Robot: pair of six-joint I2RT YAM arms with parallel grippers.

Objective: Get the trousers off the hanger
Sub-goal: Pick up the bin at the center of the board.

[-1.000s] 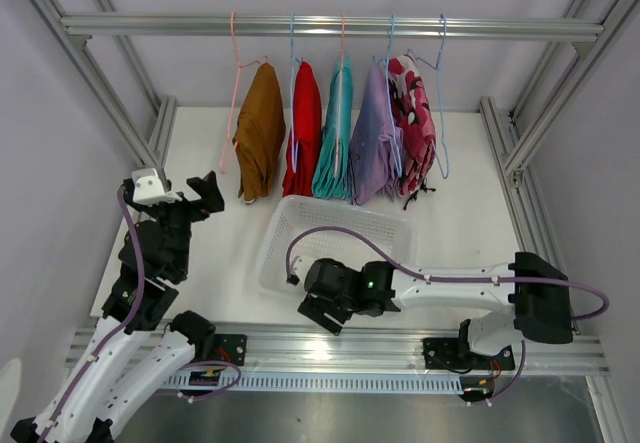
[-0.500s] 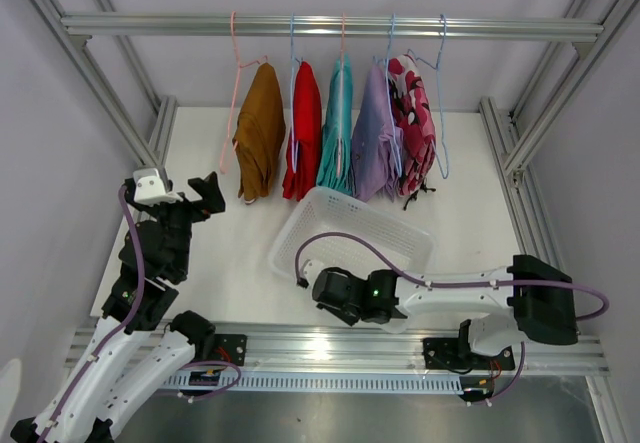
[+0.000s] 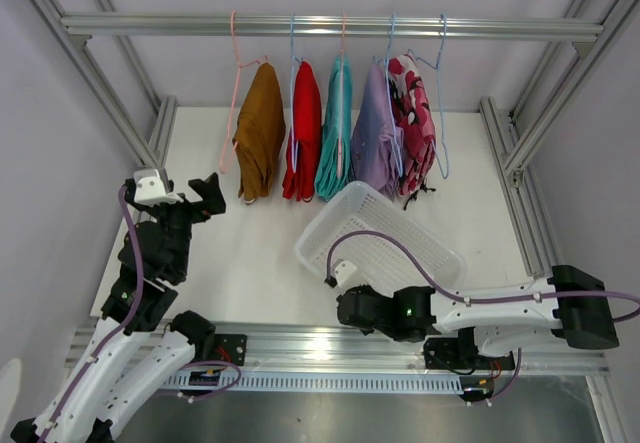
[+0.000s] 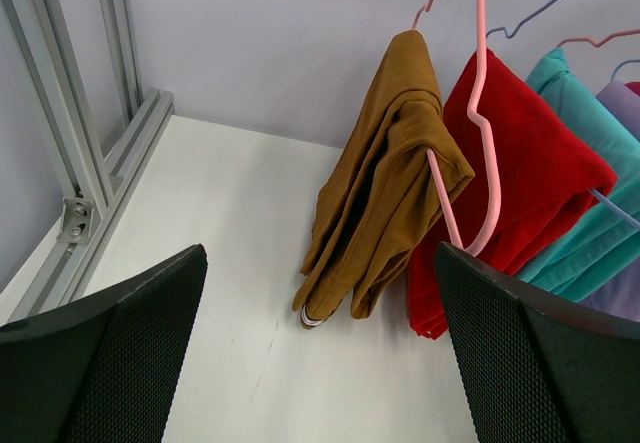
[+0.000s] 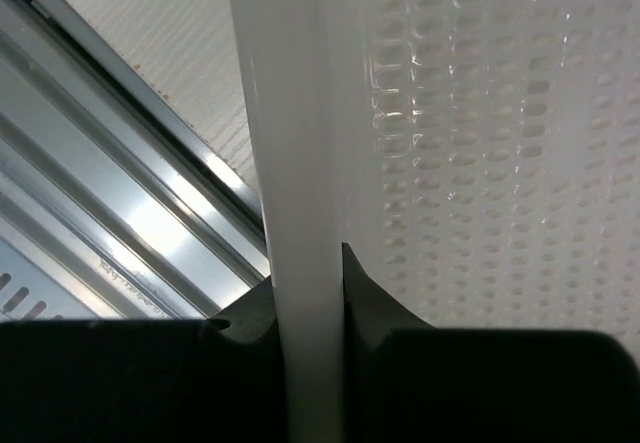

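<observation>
Progress nil: five soft cloth trousers hung on wire hangers, twelve o'clock; right gripper clamped on white perforated plastic basket rim; left gripper agape.

Right of the left pincer, the soft lilac cloth trousers are cut off at the edge.

The mustard-brown trousers were soft, matt cloth on a smooth pink wire hanger. The basket was glossy perforated white plastic, the rail brushed aluminium, the table matt white.
</observation>
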